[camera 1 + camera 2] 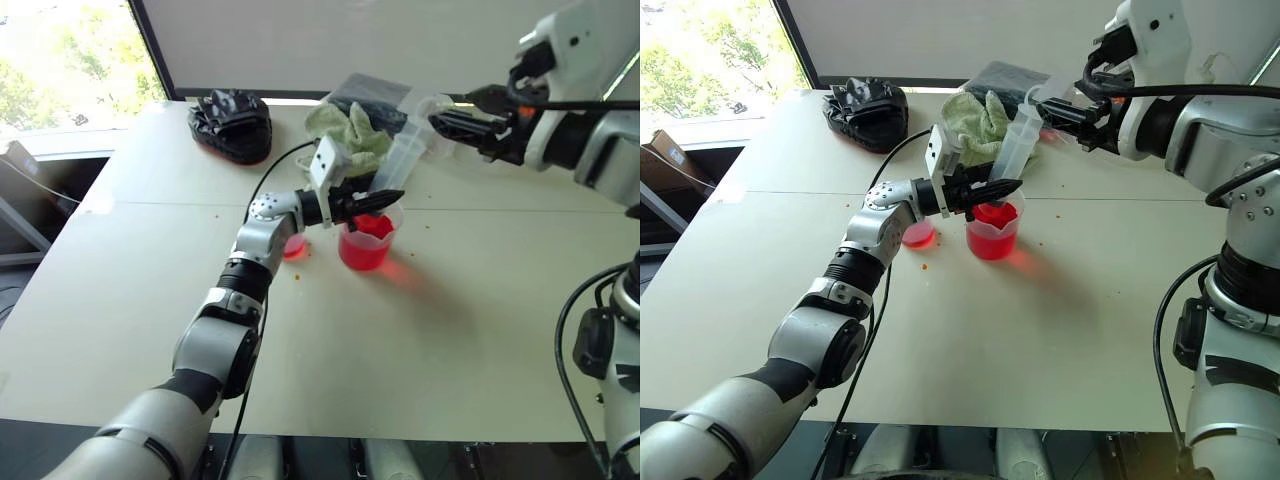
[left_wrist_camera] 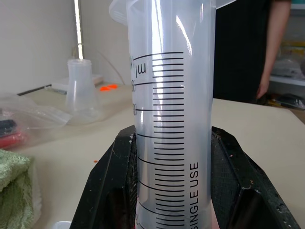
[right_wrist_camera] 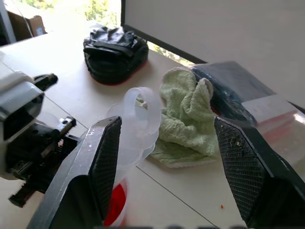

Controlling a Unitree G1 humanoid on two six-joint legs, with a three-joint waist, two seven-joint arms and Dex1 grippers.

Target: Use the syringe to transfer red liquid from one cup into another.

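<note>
While left tool [image 1: 992, 190] clamps syringe [image 1: 1013, 148] above beaker [image 1: 992, 232], right tool [image 1: 1058, 112] gapes wide.

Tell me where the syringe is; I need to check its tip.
The syringe leans over the beaker mid-table, barrel gripped by the left gripper, just in front of the green towel.
</note>
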